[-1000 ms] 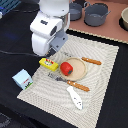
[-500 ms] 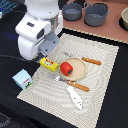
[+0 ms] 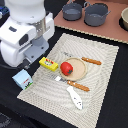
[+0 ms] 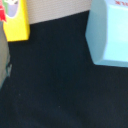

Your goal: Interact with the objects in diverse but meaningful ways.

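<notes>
Since my gripper's fingers are hidden, I cannot tell if it is open or holding anything. It hangs between the yellow box point(image 4: 15, 20) and the light blue carton point(image 4: 107, 32). Dropping blind could knock either one over.

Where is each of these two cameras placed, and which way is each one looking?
Exterior view: sits off the arm, above the table, looking down at the woven mat, tan plate and grey pots; the white arm fills its left.
Wrist view: rides on the arm's wrist, looking close down at the black tabletop; none of the arm shows clearly in it, jaws not seen.
Shared: the yellow box and the light blue carton.
</notes>
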